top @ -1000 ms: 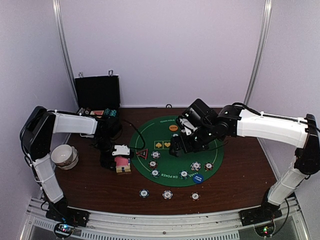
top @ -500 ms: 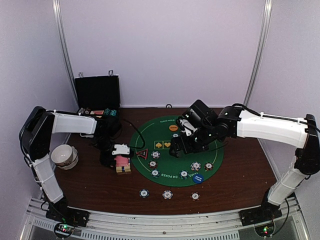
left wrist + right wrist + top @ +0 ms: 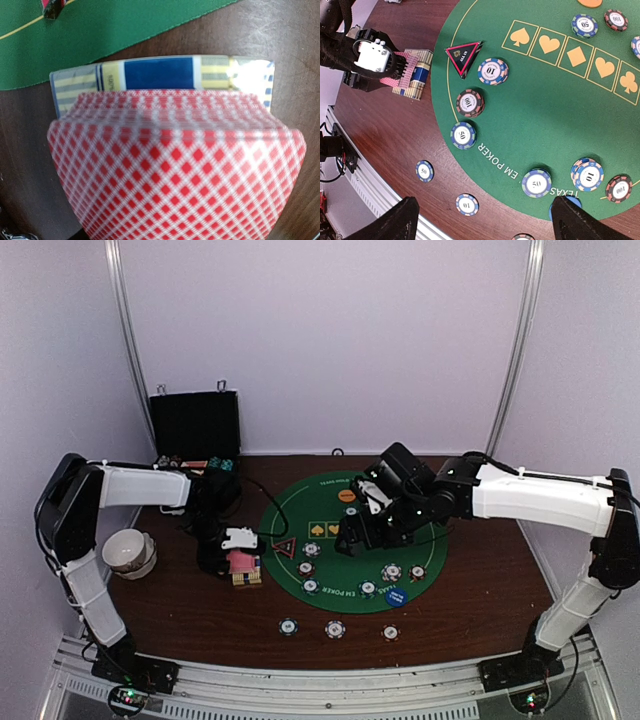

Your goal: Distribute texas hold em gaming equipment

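With the right fingers (image 3: pixel 352 536) spread empty, the red-checked card deck (image 3: pixel 175 175) clenched by the left fingers (image 3: pixel 240 550) could be spilled if the squeeze is eased mid-lift.

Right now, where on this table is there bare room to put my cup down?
The widest bare wood lies right of the green mat. More lies at the near left, between the white bowl and the three loose chips. Crowded: the mat's near rim, ringed with chips, and its left edge, where the left hand grips the cards.
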